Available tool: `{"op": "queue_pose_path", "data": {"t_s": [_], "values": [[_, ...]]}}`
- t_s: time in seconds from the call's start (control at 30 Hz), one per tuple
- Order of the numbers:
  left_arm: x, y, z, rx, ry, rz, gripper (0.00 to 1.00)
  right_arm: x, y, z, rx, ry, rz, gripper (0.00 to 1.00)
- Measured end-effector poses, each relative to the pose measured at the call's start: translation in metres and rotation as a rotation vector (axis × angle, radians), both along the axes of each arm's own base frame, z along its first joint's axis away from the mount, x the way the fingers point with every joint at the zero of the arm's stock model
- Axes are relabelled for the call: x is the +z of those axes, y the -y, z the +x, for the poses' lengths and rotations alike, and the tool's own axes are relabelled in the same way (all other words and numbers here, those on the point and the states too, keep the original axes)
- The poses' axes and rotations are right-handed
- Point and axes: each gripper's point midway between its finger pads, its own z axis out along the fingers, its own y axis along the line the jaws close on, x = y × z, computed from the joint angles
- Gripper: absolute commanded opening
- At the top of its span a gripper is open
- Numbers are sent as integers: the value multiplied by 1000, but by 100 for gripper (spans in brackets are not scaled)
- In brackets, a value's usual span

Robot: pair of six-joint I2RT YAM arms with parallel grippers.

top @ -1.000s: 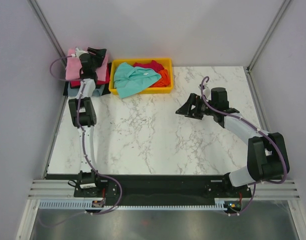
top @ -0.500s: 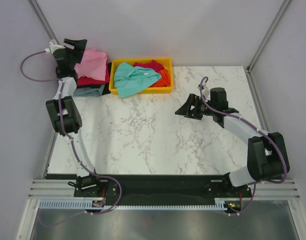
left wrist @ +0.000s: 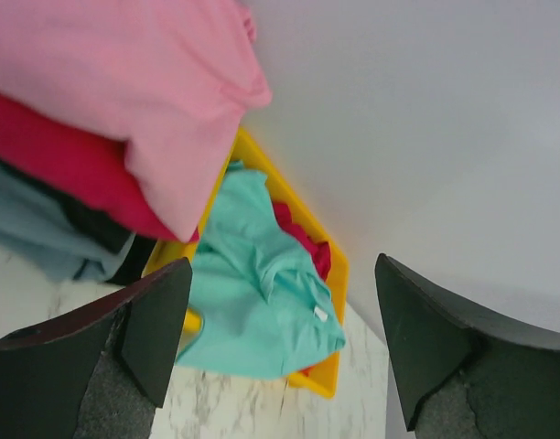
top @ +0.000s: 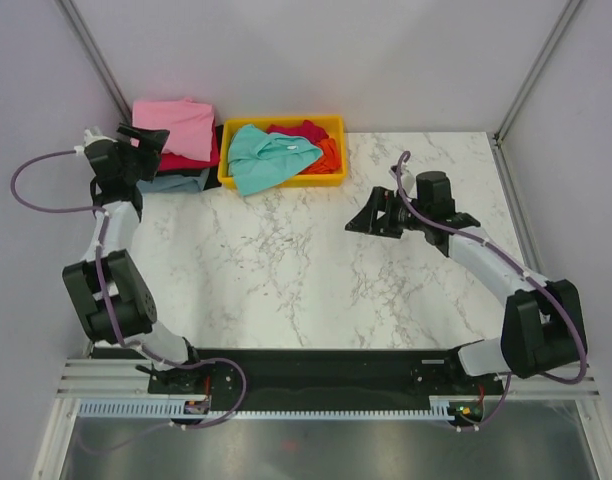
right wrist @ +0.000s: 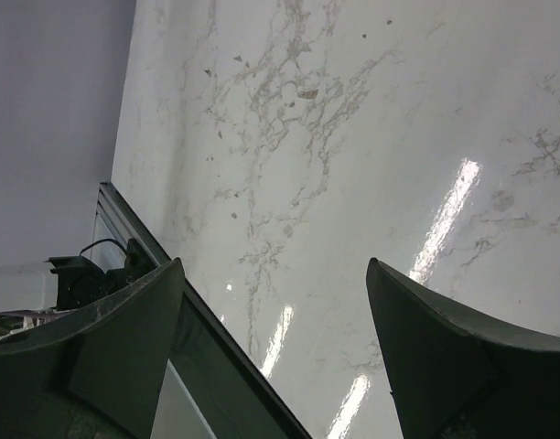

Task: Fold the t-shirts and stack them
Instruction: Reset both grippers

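A folded light pink t-shirt lies on top of a stack at the back left, over a crimson one and a grey-blue one. My left gripper hangs just left of the stack, open and empty. A teal t-shirt spills over the front rim of the yellow tray, with red and orange shirts behind it. Over the bare marble at mid right, my right gripper is open and empty.
Grey walls close in the table on the left, back and right. The stack sits on the marble in the back left corner. The table's near edge and a black rail show in the right wrist view.
My left gripper has opened and let go of the pink t-shirt, then drawn back leftward off the stack. The pink shirt now lies flat on top. The right arm has barely shifted.
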Motion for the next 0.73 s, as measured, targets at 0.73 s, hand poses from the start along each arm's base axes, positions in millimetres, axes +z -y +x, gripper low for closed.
{"op": "queue_pose_path", "data": {"t_s": [0.73], "values": [[2,115,-251,-252,-55,318,89,156,42,-90,-180,366,38,88]]}}
